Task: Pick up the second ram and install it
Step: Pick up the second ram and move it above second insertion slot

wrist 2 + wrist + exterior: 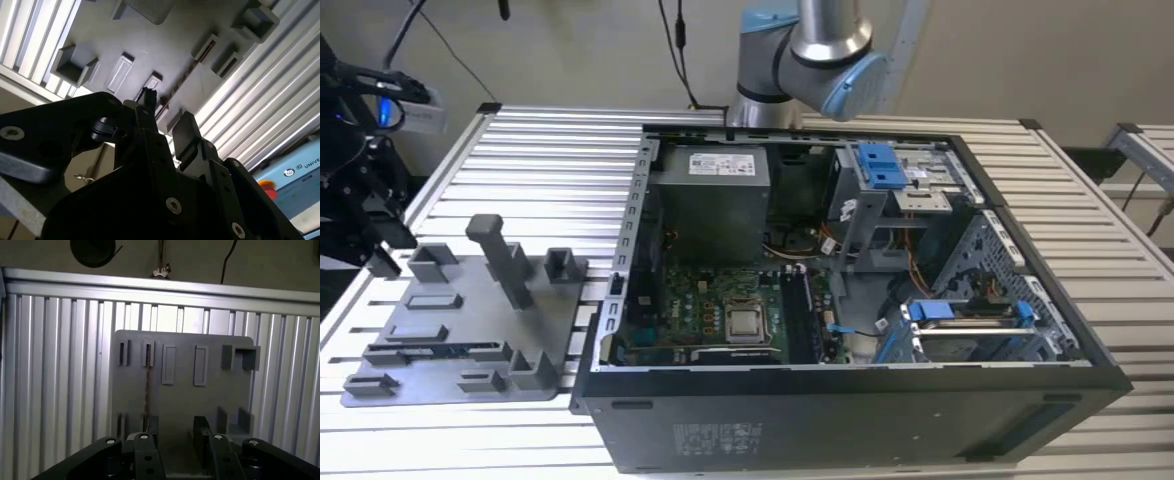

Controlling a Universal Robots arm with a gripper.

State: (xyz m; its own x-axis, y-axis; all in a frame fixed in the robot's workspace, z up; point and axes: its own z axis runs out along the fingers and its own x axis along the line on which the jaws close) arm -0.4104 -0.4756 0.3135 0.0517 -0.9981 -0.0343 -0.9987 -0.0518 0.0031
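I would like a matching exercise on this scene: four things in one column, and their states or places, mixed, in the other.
1 grey tray
2 second ram
3 computer case
4 gripper

A open, above the tray
B side off, motherboard showing
C thin, on edge in a slot
D bearing raised blocks

Pairs: 1-D, 2-C, 3-B, 4-A
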